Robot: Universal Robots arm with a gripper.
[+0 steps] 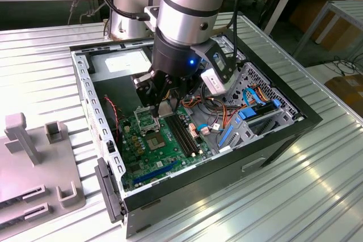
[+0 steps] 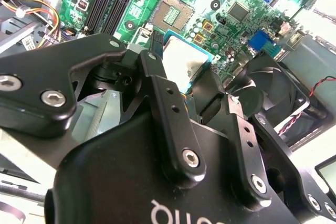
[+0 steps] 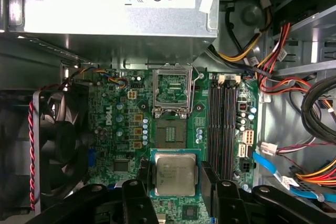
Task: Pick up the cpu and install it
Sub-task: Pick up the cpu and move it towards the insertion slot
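Observation:
The cpu (image 3: pixel 176 173), a small square chip with a silver-grey top, hangs between the black fingers (image 3: pixel 143 184) of my gripper (image 3: pixel 176 178), which is shut on two of its opposite edges. It is above the green motherboard (image 3: pixel 113 129), apart from it and just short of the open socket (image 3: pixel 171 132). The socket's hinged metal frame (image 3: pixel 171 90) stands raised on the far side. In the second wrist view the cpu (image 2: pixel 181 56) sits in the gripper (image 2: pixel 184 72) with the socket (image 2: pixel 170 14) beyond it. In the exterior view the gripper (image 1: pixel 161 105) reaches down into the open computer case (image 1: pixel 227 162).
A silver power supply (image 3: pixel 121 3) lies past the socket and a black fan (image 3: pixel 58 140) beside the board. Long black memory slots (image 3: pixel 223 124) run close to the socket. Bundled cables (image 3: pixel 283 51) and a drive cage (image 1: pixel 255 120) fill one side. Grey fixtures (image 1: pixel 34 157) stand at the exterior view's left.

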